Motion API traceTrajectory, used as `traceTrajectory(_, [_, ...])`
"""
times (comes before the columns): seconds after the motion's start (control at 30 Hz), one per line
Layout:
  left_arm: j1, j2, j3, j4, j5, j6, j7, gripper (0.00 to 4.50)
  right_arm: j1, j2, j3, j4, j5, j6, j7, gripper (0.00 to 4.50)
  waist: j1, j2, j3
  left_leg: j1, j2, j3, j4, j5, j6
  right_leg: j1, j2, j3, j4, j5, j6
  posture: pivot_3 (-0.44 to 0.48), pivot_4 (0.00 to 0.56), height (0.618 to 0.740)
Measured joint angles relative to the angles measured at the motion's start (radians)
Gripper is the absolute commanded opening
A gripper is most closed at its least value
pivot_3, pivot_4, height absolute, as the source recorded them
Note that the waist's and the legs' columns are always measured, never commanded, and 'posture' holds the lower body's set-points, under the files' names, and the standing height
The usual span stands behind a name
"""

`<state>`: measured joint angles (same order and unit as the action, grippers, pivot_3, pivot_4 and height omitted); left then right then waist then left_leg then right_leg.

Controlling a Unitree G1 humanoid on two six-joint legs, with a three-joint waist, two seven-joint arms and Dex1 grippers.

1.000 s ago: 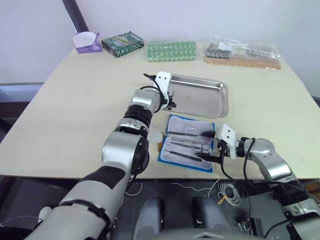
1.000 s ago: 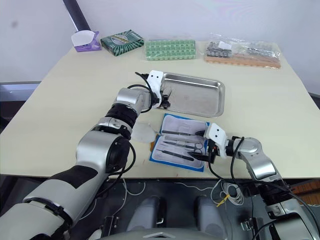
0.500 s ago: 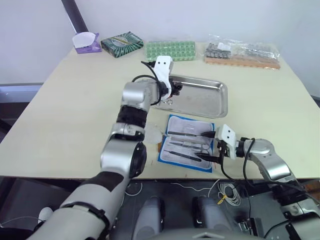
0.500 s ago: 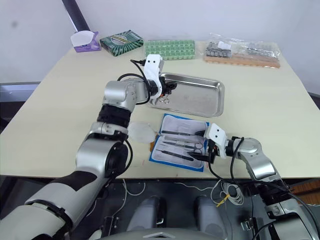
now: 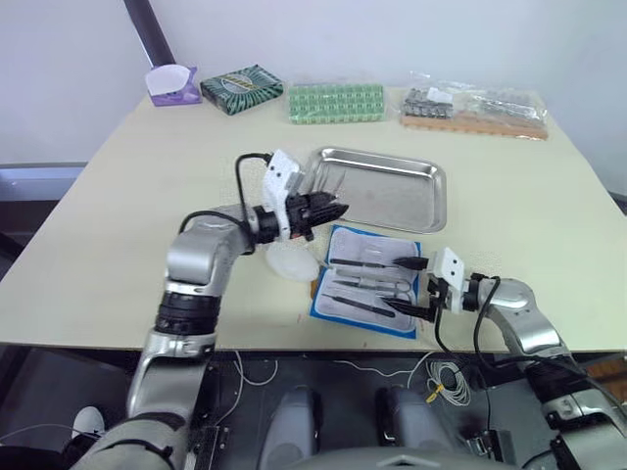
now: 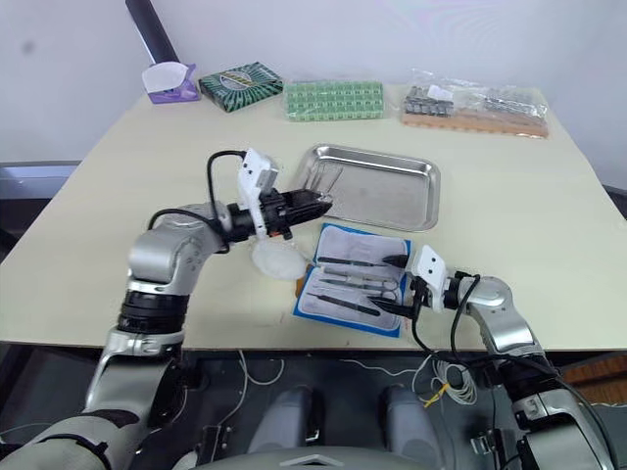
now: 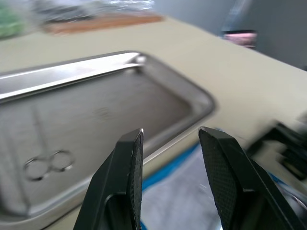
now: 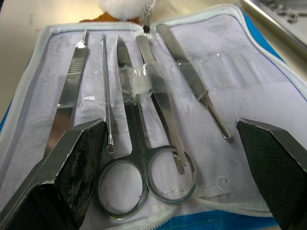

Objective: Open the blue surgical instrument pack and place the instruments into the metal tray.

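Risk ahead, as a judgement: instruments (image 8: pixel 144 120) in the open blue surgical instrument pack (image 5: pixel 367 281) sit tucked under clear retaining strips, so a pull could drag the whole pack across the table (image 5: pixel 118 225) instead of freeing a tool. Thin, shiny, tightly packed tools; easily pinched two at once or slipped.

Pack low and right of centre in the head views, lying flat, just below the metal tray (image 5: pixel 392 191). Ring-handled scissors already in the tray (image 7: pixel 48 163).

Right gripper (image 5: pixel 409 284) at the pack's right edge, jaws spread wide, scissors and tweezers lying between and ahead of them, not yet touched.

Left gripper (image 5: pixel 331 209) mid-frame, above the pack's upper left corner, jaws apart and empty, pointing toward the tray rim.
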<state>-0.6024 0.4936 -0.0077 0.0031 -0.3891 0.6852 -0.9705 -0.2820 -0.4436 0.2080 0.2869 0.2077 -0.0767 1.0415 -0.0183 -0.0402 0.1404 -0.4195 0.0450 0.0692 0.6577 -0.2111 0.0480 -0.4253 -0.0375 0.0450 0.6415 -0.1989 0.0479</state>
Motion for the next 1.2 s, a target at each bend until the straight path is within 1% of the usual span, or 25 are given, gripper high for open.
traceTrajectory(0.03, [0.014, 0.038, -0.007, 0.000, -0.004, -0.022, -0.055, 1.93, -0.001, 0.003, 0.001, 0.010, 0.001, -0.013, 0.002, 4.50, 0.000, 0.000, 0.000, 0.003, 0.000, 0.001, -0.002, 0.000, 0.000, 0.002, -0.001, 0.001, 0.000, 0.000, 0.000, 0.000, 0.150, 0.740])
traceTrajectory(0.07, [0.026, 0.104, -0.023, 0.011, -0.008, -0.051, -0.144, 2.19, -0.002, 0.005, 0.000, 0.028, 0.003, -0.035, 0.007, 4.50, 0.000, -0.001, -0.001, 0.005, 0.000, 0.001, -0.004, 0.000, 0.000, 0.003, -0.001, 0.001, -0.001, -0.001, -0.001, 0.000, 0.150, 0.740])
traceTrajectory(0.13, [0.022, 0.151, -0.031, 0.032, -0.010, -0.062, -0.213, 2.74, -0.003, 0.005, -0.004, 0.043, 0.006, -0.050, 0.016, 4.50, 0.002, -0.002, -0.002, 0.005, 0.001, 0.000, -0.004, 0.000, 0.000, 0.003, -0.002, 0.000, -0.001, -0.001, -0.001, 0.000, 0.150, 0.740])
traceTrajectory(0.2, [-0.001, 0.210, -0.051, 0.076, -0.003, -0.104, -0.300, 3.63, -0.003, 0.005, -0.008, 0.059, 0.008, -0.069, 0.025, 4.50, 0.005, -0.004, -0.003, 0.005, 0.000, 0.000, -0.004, -0.003, -0.004, 0.003, -0.003, -0.001, -0.002, -0.001, -0.001, 0.000, 0.150, 0.740])
traceTrajectory(0.23, [-0.015, 0.222, -0.060, 0.092, 0.007, -0.129, -0.325, 3.95, -0.003, 0.004, -0.010, 0.066, 0.010, -0.076, 0.030, 4.50, 0.006, -0.005, -0.004, 0.005, 0.000, -0.001, -0.004, -0.003, -0.004, 0.003, -0.005, -0.002, -0.003, -0.001, -0.001, 0.000, 0.150, 0.740])
traceTrajectory(0.27, [-0.034, 0.234, -0.078, 0.106, 0.019, -0.163, -0.354, 4.47, -0.004, 0.003, -0.012, 0.075, 0.011, -0.084, 0.036, 4.50, 0.008, -0.005, -0.006, 0.005, 0.000, -0.001, -0.004, -0.003, -0.004, 0.004, -0.007, -0.003, -0.003, -0.001, -0.001, 0.000, 0.150, 0.740])
traceTrajectory(0.33, [-0.052, 0.234, -0.096, 0.115, 0.041, -0.212, -0.377, 4.47, -0.004, 0.003, -0.013, 0.082, 0.014, -0.091, 0.041, 4.50, 0.008, -0.004, -0.007, 0.005, -0.001, 0.000, -0.005, -0.003, -0.005, 0.004, -0.014, -0.006, -0.004, -0.001, -0.001, 0.000, 0.150, 0.740])
traceTrajectory(0.4, [-0.078, 0.235, -0.151, 0.139, 0.097, -0.284, -0.388, 4.47, -0.005, 0.003, -0.014, 0.088, 0.016, -0.103, 0.046, 4.50, 0.008, -0.004, -0.007, 0.005, -0.002, 0.001, -0.005, -0.003, -0.004, 0.004, -0.017, -0.008, -0.004, -0.001, -0.001, 0.000, 0.150, 0.740])
traceTrajectory(0.47, [-0.092, 0.234, -0.185, 0.146, 0.116, -0.294, -0.407, 4.47, -0.007, 0.003, -0.015, 0.092, 0.018, -0.106, 0.050, 4.50, 0.008, -0.004, -0.007, 0.005, -0.002, 0.001, -0.005, -0.003, -0.004, 0.004, -0.017, -0.009, -0.005, -0.001, -0.001, 0.000, 0.150, 0.740])
traceTrajectory(0.6, [-0.173, 0.225, -0.267, 0.186, 0.179, -0.272, -0.425, 4.47, -0.009, 0.003, -0.020, 0.106, 0.023, -0.112, 0.057, 4.50, 0.011, -0.004, -0.007, 0.004, -0.004, 0.000, -0.005, -0.003, -0.004, 0.004, -0.017, -0.013, -0.005, -0.001, -0.001, 0.000, 0.150, 0.740])
traceTrajectory(0.63, [-0.230, 0.205, -0.303, 0.222, 0.201, -0.259, -0.454, 4.24, -0.009, 0.003, -0.019, 0.108, 0.024, -0.120, 0.059, 4.50, 0.011, -0.004, -0.007, 0.004, -0.004, 0.001, -0.005, -0.003, -0.004, 0.004, -0.017, -0.015, -0.005, -0.001, 0.000, 0.000, 0.150, 0.740])
traceTrajectory(0.7, [-0.254, 0.185, -0.323, 0.256, 0.215, -0.264, -0.469, 3.79, -0.008, 0.003, -0.019, 0.109, 0.024, -0.123, 0.060, 4.50, 0.010, -0.004, -0.007, 0.004, -0.004, 0.000, -0.005, -0.003, -0.004, 0.004, -0.017, -0.015, -0.005, -0.001, 0.000, 0.000, 0.150, 0.740])
traceTrajectory(0.87, [-0.303, 0.070, -0.407, 0.412, 0.297, -0.381, -0.483, 3.79, -0.008, 0.003, -0.020, 0.111, 0.026, -0.122, 0.059, 4.50, 0.011, -0.004, -0.007, 0.004, -0.004, -0.001, -0.005, -0.002, -0.002, 0.005, -0.018, -0.017, -0.006, -0.001, 0.000, 0.000, 0.150, 0.740])
traceTrajectory(1.07, [-0.362, -0.028, -0.435, 0.570, 0.375, -0.499, -0.453, 3.79, -0.007, 0.003, -0.020, 0.108, 0.026, -0.120, 0.056, 4.50, 0.011, -0.004, -0.007, 0.004, -0.004, -0.001, -0.005, 0.000, 0.000, 0.005, -0.018, -0.017, -0.006, -0.001, 0.000, 0.000, 0.150, 0.740])
traceTrajectory(1.13, [-0.371, -0.043, -0.435, 0.598, 0.393, -0.526, -0.448, 3.79, -0.007, 0.003, -0.020, 0.107, 0.026, -0.120, 0.055, 4.50, 0.009, -0.004, -0.007, 0.004, -0.004, -0.002, -0.005, 0.000, 0.000, 0.005, -0.018, -0.018, -0.006, -0.001, 0.000, 0.000, 0.150, 0.740])
traceTrajectory(1.17, [-0.373, -0.047, -0.435, 0.608, 0.400, -0.532, -0.447, 3.53, -0.007, 0.003, -0.019, 0.105, 0.026, -0.119, 0.054, 4.50, 0.009, -0.004, -0.007, 0.004, -0.004, -0.002, -0.005, 0.000, 0.000, 0.005, -0.018, -0.018, -0.006, -0.001, 0.000, 0.000, 0.150, 0.740])
traceTrajectory(1.2, [-0.374, -0.059, -0.434, 0.631, 0.408, -0.546, -0.442, 3.15, -0.005, 0.003, -0.020, 0.103, 0.026, -0.113, 0.052, 4.50, 0.010, -0.004, -0.007, 0.004, -0.004, -0.002, -0.005, 0.000, 0.000, 0.005, -0.018, -0.018, -0.006, -0.001, 0.000, 0.000, 0.150, 0.740])
